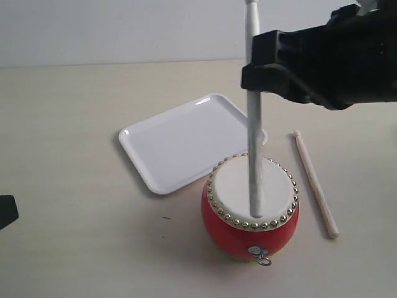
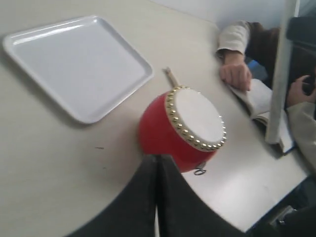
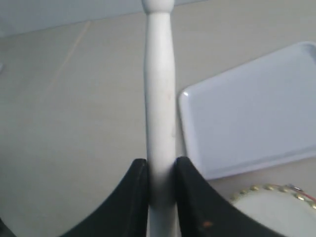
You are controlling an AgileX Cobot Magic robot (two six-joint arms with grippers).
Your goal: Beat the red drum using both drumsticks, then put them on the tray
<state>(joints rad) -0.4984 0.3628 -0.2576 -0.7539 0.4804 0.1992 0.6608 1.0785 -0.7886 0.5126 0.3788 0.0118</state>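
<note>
The right gripper (image 3: 161, 173) pinches one drumstick (image 1: 254, 143) between its dark jaws, gripping it part-way along so that it stands almost upright with its lower end in the air, clear of the red drum (image 1: 229, 233). That hold suits a downward beat, but I am first carrying the stick over to the left gripper to hand it over. The second drumstick (image 1: 315, 183) lies flat on the table (image 1: 74, 124) just beside the drum on its right, touching neither drum nor tray, and is not yet picked up. The left gripper (image 2: 157, 163) stands apart from the drum on the left, jaws pressed together with nothing between them. The tray (image 1: 180, 146) lies near the drum, bare, and within easy reach for the later set-down; the left wrist view shows a gap between the two. The drum is barrel-shaped and glossy red, with a flat cream skin ringed by gold studs and a small metal ring low on its side. The sticks are slim, pale, smooth and round. The tray is glossy white plastic, rectangular with rounded corners and a low rim. The table is matt and pale.
</note>
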